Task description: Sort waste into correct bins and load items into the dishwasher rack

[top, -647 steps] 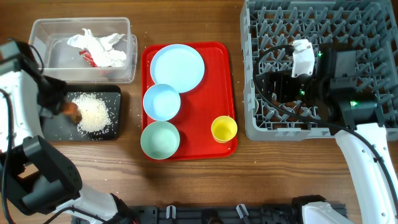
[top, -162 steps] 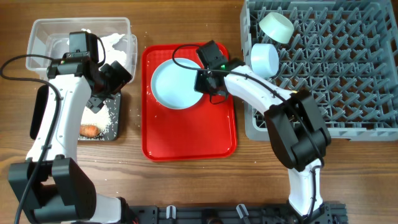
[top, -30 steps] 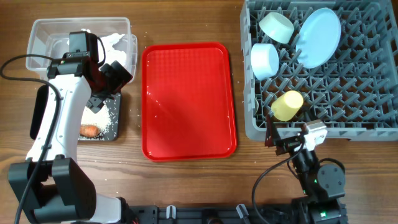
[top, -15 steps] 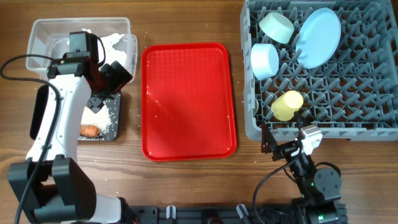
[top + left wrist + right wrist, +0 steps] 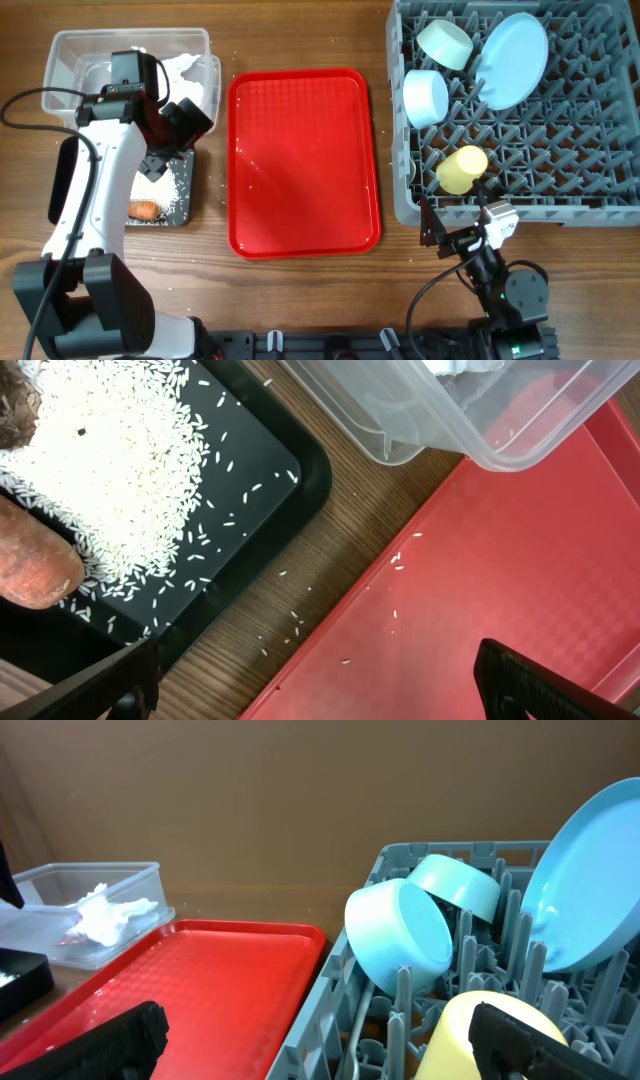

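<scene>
The grey dishwasher rack [image 5: 560, 150] holds a pale green bowl [image 5: 443, 42], a pale blue bowl [image 5: 425, 97], a pale blue plate [image 5: 513, 58] and a yellow cup [image 5: 461, 169]. Crumpled tissue [image 5: 190, 68] lies in the clear tub [image 5: 80, 50]. The black tray [image 5: 300, 480] carries rice [image 5: 110, 460], a carrot [image 5: 146, 209] and a brown lump [image 5: 15, 420]. My left gripper [image 5: 170, 140] hangs open and empty over the gap between black tray and red tray. Just in front of the rack, my right gripper [image 5: 455, 228] is open and empty, facing the yellow cup [image 5: 470, 1040].
The red tray [image 5: 303, 160] in the middle holds only a few stray rice grains [image 5: 398, 560]. More grains lie on the wood between it and the black tray. The rack's front wall [image 5: 370, 1010] stands close before my right fingers.
My right gripper has drawn back slightly from the rack toward the table's front edge, then held still. The left arm has moved sideways and its gripper has opened.
</scene>
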Robot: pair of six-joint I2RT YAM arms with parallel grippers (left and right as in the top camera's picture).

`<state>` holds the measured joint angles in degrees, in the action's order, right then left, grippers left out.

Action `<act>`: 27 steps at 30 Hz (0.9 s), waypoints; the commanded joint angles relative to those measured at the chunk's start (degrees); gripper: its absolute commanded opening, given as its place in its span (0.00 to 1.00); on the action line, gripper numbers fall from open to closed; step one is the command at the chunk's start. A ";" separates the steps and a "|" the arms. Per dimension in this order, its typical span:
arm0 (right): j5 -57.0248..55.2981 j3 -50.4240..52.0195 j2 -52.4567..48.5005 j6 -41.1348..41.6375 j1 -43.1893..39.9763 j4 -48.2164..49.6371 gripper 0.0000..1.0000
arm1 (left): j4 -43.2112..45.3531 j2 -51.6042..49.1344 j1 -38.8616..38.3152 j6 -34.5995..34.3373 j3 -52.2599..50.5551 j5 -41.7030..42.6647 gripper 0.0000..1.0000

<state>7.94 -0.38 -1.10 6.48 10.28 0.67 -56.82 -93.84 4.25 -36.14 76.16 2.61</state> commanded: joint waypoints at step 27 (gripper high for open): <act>1.14 0.09 0.52 1.20 -0.17 0.09 1.00 | 59.65 72.96 0.04 13.25 -63.76 3.65 1.00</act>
<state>8.12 -0.36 -1.10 6.68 10.28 0.67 -1.80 -29.06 4.25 -24.25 23.00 3.03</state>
